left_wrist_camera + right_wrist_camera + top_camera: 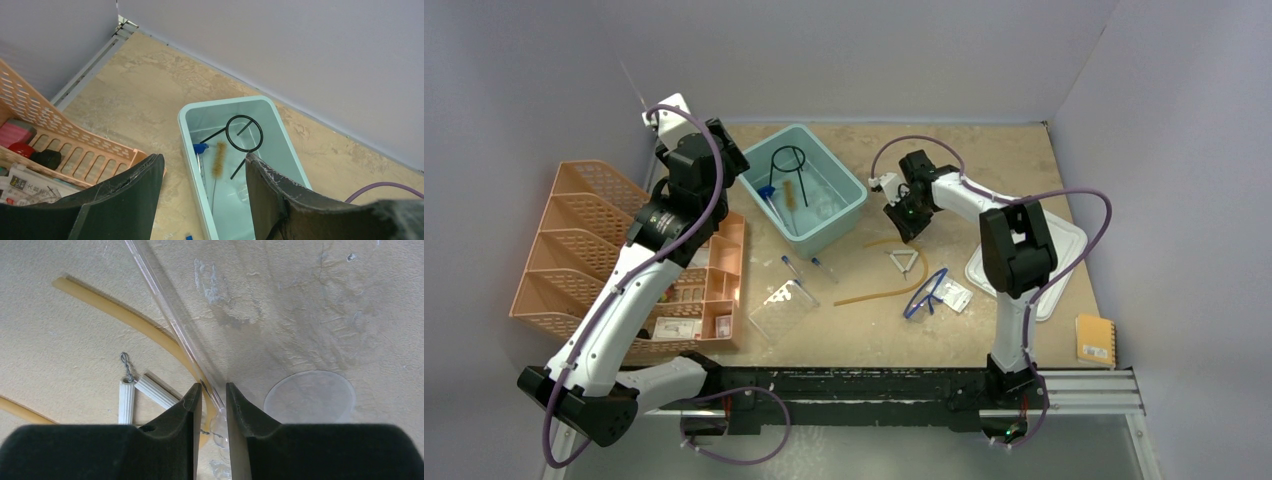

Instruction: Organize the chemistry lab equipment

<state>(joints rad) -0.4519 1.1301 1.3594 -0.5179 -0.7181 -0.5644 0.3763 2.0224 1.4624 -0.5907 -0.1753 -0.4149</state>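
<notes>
My right gripper is still slightly open around a clear glass pipette whose bulb sits between the jaws. In the top view it hovers just above the white triangle and the amber rubber tubing. My left gripper is open and empty over the near-left wall of the teal bin. The bin holds the black wire ring stand, the bristle brush and a blue-capped tube. Blue-framed safety glasses, two blue-capped tubes and the clear rack lie on the table.
The orange mesh organizer stands at the left, with a compartment tray of small items beside it. The pale grey lid lies at the right, a yellow notebook nearer. A clear round disc lies on the table beside my right fingers.
</notes>
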